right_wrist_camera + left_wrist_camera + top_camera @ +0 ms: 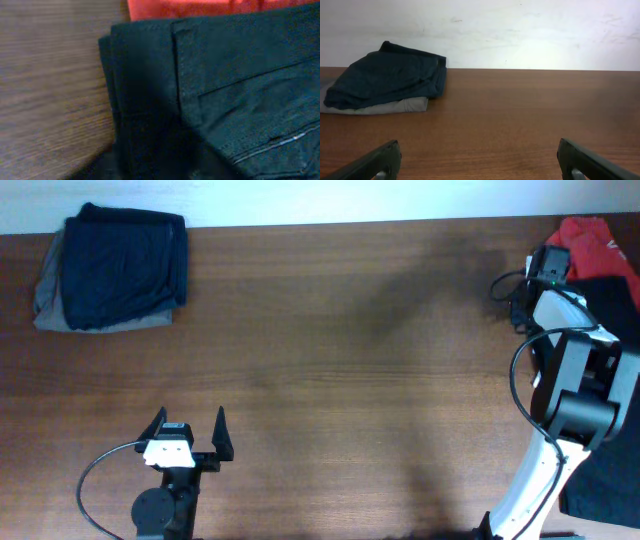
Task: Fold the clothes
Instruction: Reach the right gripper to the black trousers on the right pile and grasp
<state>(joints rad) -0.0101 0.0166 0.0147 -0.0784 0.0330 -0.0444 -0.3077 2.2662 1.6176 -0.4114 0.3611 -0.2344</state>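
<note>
A folded stack sits at the table's far left: a dark navy garment (125, 265) on a grey one (45, 308); the left wrist view shows both, the navy one (390, 80) and the grey one (380, 106). My left gripper (190, 430) is open and empty near the front edge, fingers wide apart (480, 162). At the right edge lie a red garment (590, 238) and a black garment (612, 300). My right gripper (552, 272) is over their left border. The right wrist view shows black trousers (225, 90) up close with red cloth (200, 7) above; its fingers are lost in shadow.
The brown wooden table (340, 360) spans the view. More black cloth (600, 490) hangs at the lower right beside the right arm's base. A black cable (95, 480) loops by the left arm's base. A white wall (520, 30) stands behind the table.
</note>
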